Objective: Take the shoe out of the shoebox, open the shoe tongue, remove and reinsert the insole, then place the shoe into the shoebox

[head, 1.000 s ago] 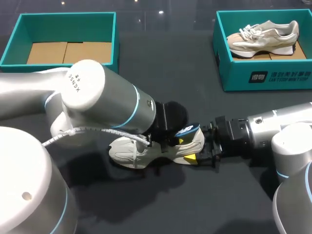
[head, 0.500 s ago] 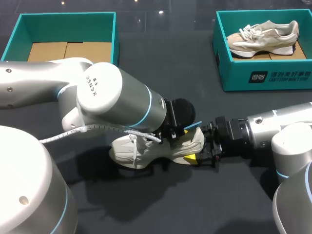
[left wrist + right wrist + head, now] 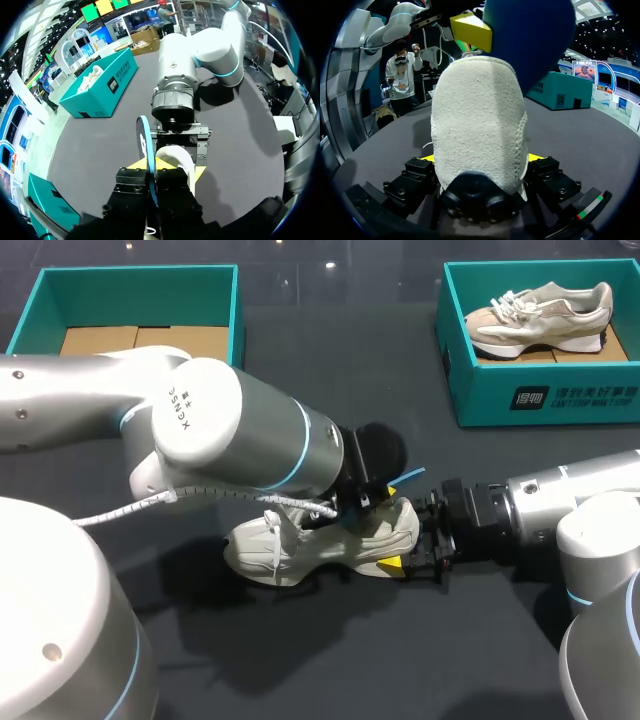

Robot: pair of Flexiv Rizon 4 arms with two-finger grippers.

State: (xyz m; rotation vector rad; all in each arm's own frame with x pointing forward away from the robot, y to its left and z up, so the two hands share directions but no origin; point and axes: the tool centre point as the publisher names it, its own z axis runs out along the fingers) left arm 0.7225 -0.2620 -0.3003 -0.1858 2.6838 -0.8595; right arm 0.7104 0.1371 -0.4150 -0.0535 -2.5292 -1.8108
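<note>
The beige suede-and-mesh sneaker (image 3: 320, 540) lay on its sole on the dark table (image 3: 330, 370), well apart from the empty teal cardboard shoebox (image 3: 130, 278) at the far left. Our right gripper (image 3: 405, 545) clamped the heel from both sides, yellow tips flat against the suede. Our left gripper (image 3: 151, 175) was closed on the thin blue foam insole (image 3: 144, 142), which stood on edge between its fingers and rose partly above the sneaker's collar.

We judged the sneaker light, with a stiff heel and sole and a soft, collapsible upper. The heel was therefore the sound holding point; the laces and tongue were not. We judged the insole very light, flexible and liable to buckle if pushed from its free end. For reinsertion, we rated a hold near its heel end, toe end leading, as the most controllable. The suede offered good friction; the foam could slip under a light pinch.
</note>
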